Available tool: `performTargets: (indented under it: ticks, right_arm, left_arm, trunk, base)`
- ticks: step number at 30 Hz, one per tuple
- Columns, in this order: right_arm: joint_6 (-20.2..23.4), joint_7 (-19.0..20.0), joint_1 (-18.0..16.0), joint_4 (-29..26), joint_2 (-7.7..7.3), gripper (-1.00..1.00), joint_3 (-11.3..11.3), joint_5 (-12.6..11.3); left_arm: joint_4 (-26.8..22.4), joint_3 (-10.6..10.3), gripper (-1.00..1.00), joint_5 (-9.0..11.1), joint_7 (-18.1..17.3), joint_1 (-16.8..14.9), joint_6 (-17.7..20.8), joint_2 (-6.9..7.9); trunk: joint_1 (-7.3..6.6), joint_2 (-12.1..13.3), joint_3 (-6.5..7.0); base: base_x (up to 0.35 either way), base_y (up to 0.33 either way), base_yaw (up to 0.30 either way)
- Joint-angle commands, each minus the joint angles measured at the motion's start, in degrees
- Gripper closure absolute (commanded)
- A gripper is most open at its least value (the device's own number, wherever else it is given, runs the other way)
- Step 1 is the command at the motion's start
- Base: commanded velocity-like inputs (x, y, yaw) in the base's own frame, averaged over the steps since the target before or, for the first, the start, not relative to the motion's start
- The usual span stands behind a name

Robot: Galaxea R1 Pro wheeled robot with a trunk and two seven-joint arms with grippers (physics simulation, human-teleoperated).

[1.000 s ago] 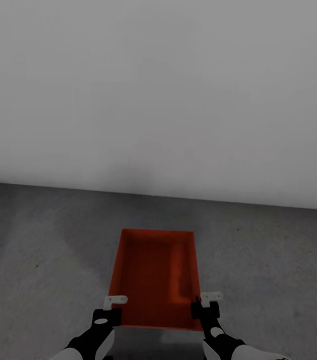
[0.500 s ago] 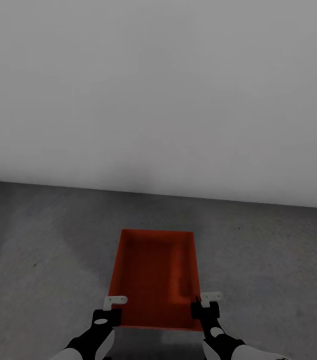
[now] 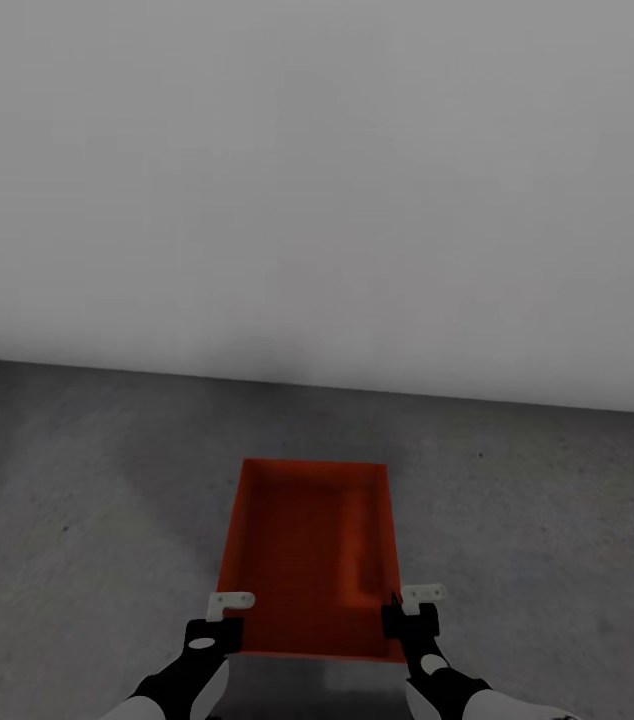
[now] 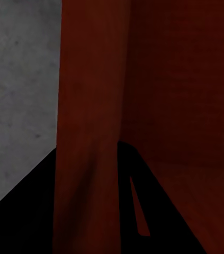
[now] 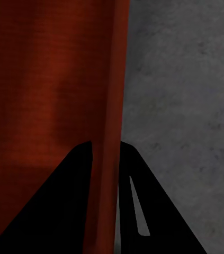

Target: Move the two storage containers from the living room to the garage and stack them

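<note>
One orange-red storage container (image 3: pixel 307 555) is held open-top above the dark concrete garage floor (image 3: pixel 77 520), near the pale wall (image 3: pixel 317 180). The left gripper (image 3: pixel 229 610) and right gripper (image 3: pixel 409 605) flank its near corners. Wrist views alone show each pair of jaws clamped on a container side wall. No writing legible.
</note>
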Motion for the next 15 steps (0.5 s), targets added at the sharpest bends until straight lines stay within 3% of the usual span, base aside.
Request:
performTargets:
  ticks: [1,10,15]
  right_arm:
    - [-2.27,-0.37,-0.06,-0.08,-0.46,1.00,-0.49,-0.26]
    - [-2.27,-0.37,-0.06,-0.09,-0.46,1.00,-0.49,-0.24]
    - [-2.27,-0.37,-0.06,-0.08,-0.46,1.00,-0.51,-0.24]
  left_arm:
    - [0.55,-0.83,1.00,1.04,0.65,0.01,0.08,0.10]
    - [0.55,-0.81,1.00,1.05,0.70,0.01,0.09,0.10]
    - [0.55,-0.82,1.00,1.03,0.70,0.01,0.06,0.10]
  trunk:
    - [0.22,-0.43,-0.21]
    - [2.20,-4.04,-1.83]
    - [2.20,-4.04,-1.83]
  base:
    - [0.000,0.000,0.000]
    - [0.000,0.000,0.000]
    - [0.000,0.000,0.000]
